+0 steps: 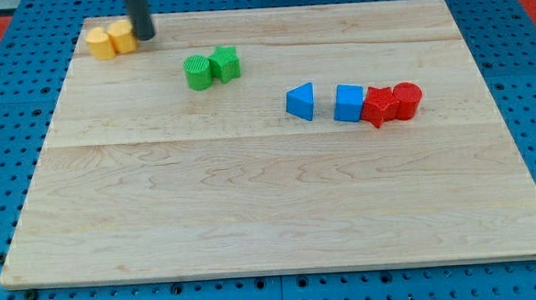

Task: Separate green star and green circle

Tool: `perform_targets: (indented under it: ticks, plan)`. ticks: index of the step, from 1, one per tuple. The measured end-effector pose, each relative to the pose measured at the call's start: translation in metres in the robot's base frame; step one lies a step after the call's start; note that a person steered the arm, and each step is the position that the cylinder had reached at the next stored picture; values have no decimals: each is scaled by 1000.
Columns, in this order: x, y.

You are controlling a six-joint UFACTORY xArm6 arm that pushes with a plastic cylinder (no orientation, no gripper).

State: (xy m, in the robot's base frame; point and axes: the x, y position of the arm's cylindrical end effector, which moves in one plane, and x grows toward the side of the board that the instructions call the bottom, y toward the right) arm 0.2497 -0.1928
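The green circle (197, 72) and the green star (226, 63) sit touching each other on the wooden board (270, 196), toward the view's top left, the circle on the left. My tip (143, 36) is at the view's top left, right beside the yellow blocks. It is up and to the left of the green pair, apart from them.
Two yellow blocks (111, 39) sit touching at the board's top left corner. A blue triangle (301, 102) and a blue cube (348, 103) lie right of centre. A red star (377, 107) and a red circle (407, 99) touch the cube's right side.
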Motion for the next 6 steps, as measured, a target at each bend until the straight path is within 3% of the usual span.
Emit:
perform_targets:
  ticks: [1, 2, 3, 4, 5, 6]
  plan:
    - [-9, 84]
    - [20, 177]
    - [76, 163]
    - [73, 73]
    - [73, 40]
    - [123, 67]
